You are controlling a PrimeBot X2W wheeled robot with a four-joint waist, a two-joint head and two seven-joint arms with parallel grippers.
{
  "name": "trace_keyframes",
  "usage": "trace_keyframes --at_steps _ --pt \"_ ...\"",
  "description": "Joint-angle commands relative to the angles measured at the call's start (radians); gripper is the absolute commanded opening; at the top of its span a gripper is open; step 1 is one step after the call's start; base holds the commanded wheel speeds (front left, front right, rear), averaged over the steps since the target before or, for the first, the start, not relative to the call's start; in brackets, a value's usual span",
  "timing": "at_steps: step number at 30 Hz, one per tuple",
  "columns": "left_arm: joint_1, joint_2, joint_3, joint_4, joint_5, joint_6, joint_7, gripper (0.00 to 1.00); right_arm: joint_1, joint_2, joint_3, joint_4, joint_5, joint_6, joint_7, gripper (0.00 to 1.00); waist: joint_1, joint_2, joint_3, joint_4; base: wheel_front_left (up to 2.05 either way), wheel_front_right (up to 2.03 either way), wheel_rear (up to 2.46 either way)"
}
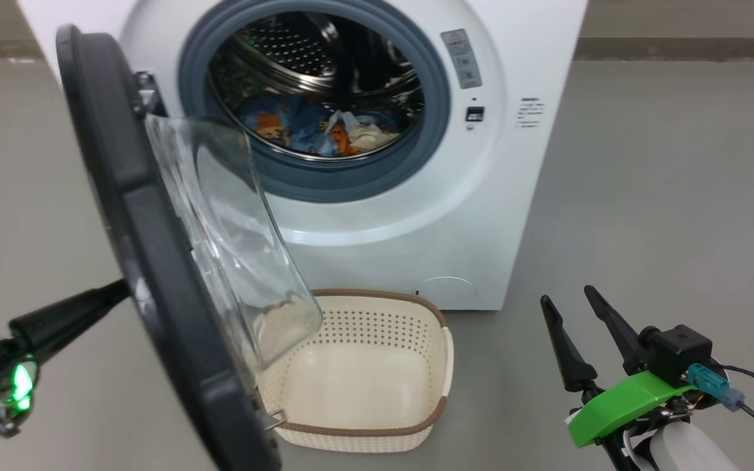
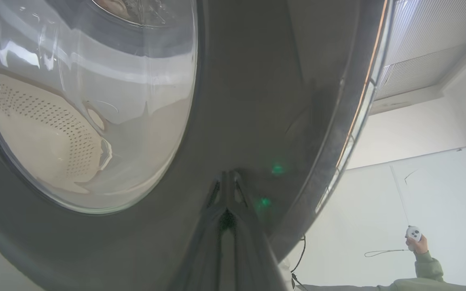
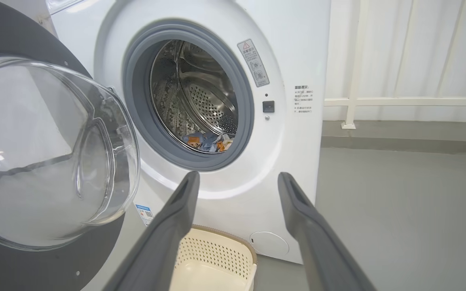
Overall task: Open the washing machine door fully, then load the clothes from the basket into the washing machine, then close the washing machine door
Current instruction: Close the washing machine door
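The washing machine (image 1: 468,216) (image 3: 297,161) stands with its drum exposed. The clothes (image 1: 311,127) (image 3: 206,142), blue with orange bears plus a cream piece, lie at the bottom of the drum. The washing machine door (image 1: 148,261) (image 2: 249,101) (image 3: 10,40) hangs partly swung out, its clear bowl over the basket (image 1: 383,320) (image 3: 217,250), which holds nothing. My left gripper (image 1: 122,291) (image 2: 228,178) is shut, its tips pressed against the outer black ring of the door. Low on the right, my right gripper (image 1: 567,294) (image 3: 239,178) is open and holds nothing, pointing at the washer front.
Grey floor spreads to the right of the washer. In the left wrist view a person's hand (image 2: 417,242) holds a white controller by a white wall. A white railing (image 3: 354,101) and curtain stand behind the floor on the right.
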Motion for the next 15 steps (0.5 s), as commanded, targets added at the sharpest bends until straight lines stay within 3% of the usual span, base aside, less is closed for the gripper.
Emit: trace_keyframes --at_steps 1,15 --pt "-0.034 0.026 0.028 -0.042 0.002 0.002 -0.004 0.00 -0.005 -0.001 0.011 -0.027 -0.005 0.004 -0.012 1.00 0.0000 0.0000 0.004 -0.030 0.00 0.00 0.00" --pt "-0.067 -0.063 0.022 -0.044 0.028 -0.008 -0.103 0.00 -0.006 0.002 0.003 -0.037 -0.014 0.004 -0.012 1.00 0.0000 0.0000 0.017 -0.170 0.00 0.00 0.00"
